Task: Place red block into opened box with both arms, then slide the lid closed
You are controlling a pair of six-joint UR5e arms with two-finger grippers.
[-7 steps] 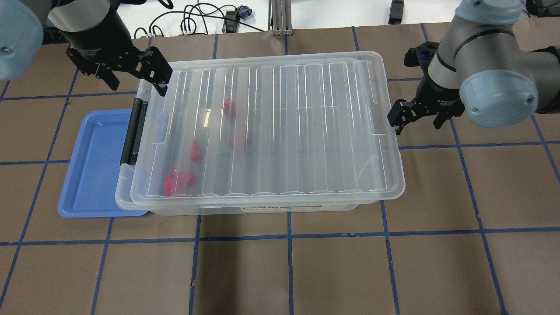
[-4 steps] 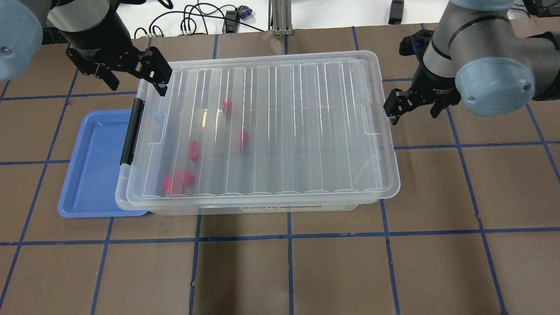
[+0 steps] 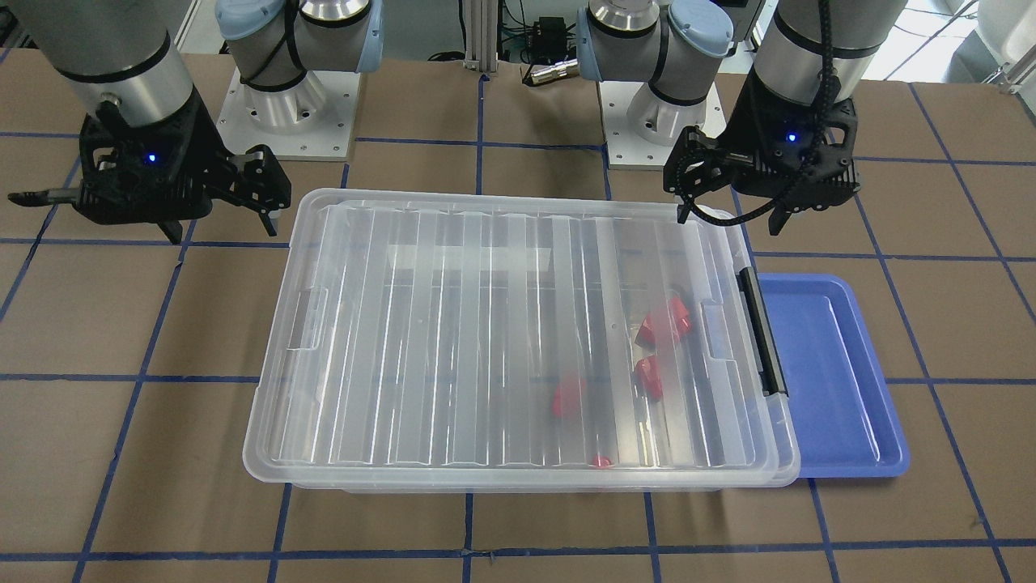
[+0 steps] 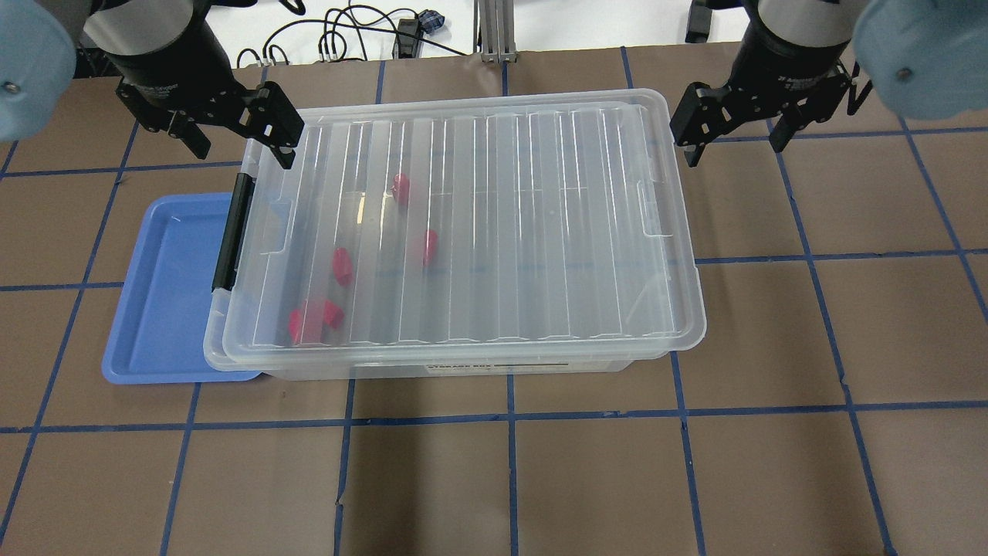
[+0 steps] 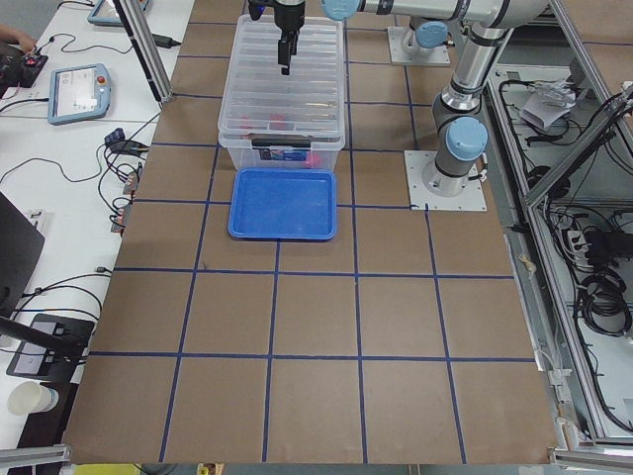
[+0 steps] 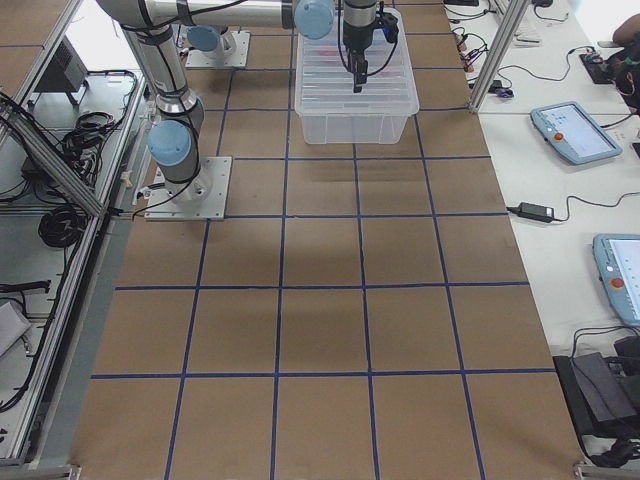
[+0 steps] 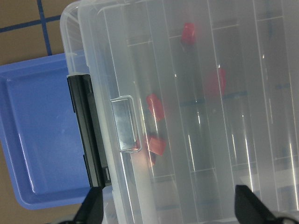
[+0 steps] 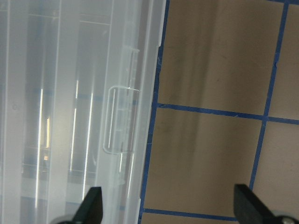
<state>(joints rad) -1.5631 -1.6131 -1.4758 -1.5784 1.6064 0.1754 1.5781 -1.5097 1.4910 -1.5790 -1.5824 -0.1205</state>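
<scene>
The clear box [image 4: 463,369] stands mid-table with its ribbed lid [image 4: 540,232] lying flat over it. Several red blocks show through the lid near the black latch bar [image 4: 231,232], among them one red block [image 4: 342,266] and another [image 3: 662,325]. My left gripper [image 4: 239,143] hangs open over the box's far corner at the latch end, holding nothing. In the left wrist view its open fingertips [image 7: 91,205] frame the lid and the red blocks. My right gripper [image 4: 733,135] is open beside the far corner of the other end, apart from the box.
A blue tray [image 4: 166,293] lies beside the latch end of the box. Cables [image 4: 340,35] run along a white strip beyond the far table edge. Brown table surface [image 4: 540,479] with blue grid tape stretches in front of the box.
The lid slid a little toward the latch end under the right gripper's push. The right gripper then rose up from the box's end. The left gripper stayed put.
</scene>
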